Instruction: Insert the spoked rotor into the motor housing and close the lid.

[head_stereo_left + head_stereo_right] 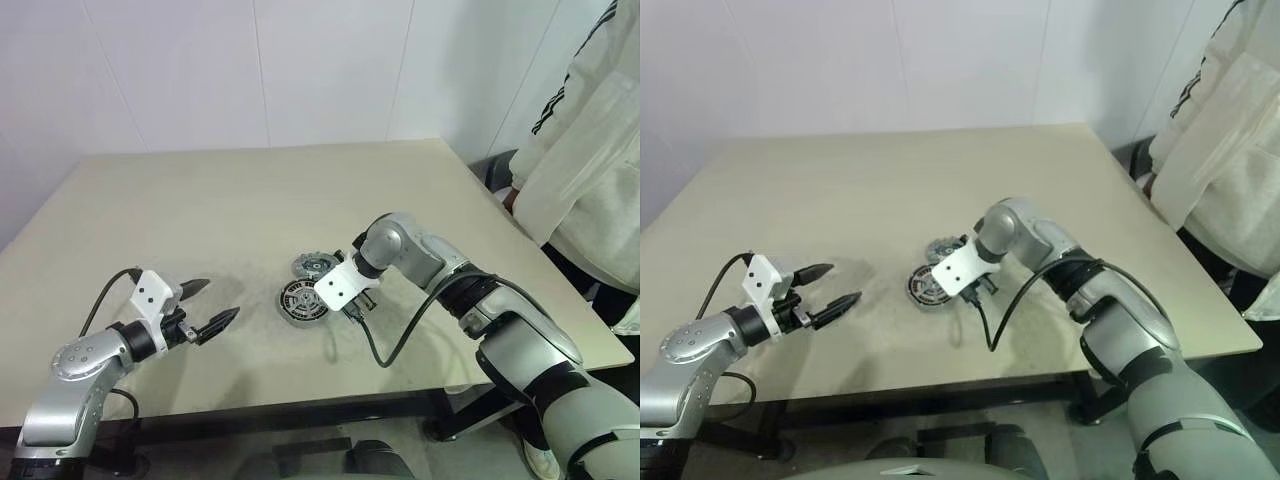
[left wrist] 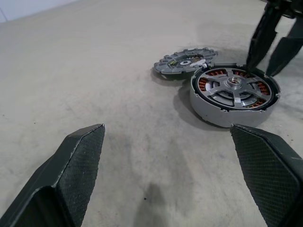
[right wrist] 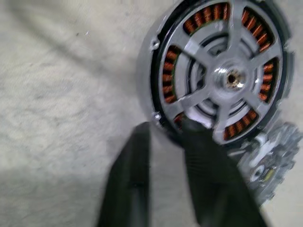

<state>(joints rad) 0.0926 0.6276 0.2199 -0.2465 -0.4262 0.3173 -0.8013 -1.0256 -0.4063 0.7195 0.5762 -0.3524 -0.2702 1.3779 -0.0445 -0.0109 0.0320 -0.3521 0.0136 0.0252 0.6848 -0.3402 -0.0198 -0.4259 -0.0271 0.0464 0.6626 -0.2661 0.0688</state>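
The spoked rotor [image 2: 234, 88] already sits inside the motor housing [image 2: 208, 111] on the tabletop [image 1: 200, 200], with the lid [image 2: 183, 61] lying flat just beyond, touching its rim. The right claw [image 3: 165, 156], fingers slightly apart and gripping nothing, points down at the housing's right edge, far nearer the lid than the wide-open left claw [image 1: 210, 305].

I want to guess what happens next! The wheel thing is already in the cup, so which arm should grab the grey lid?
Probably the right: its claw is at the motor housing, close to the lid. The left claw sits farther off.
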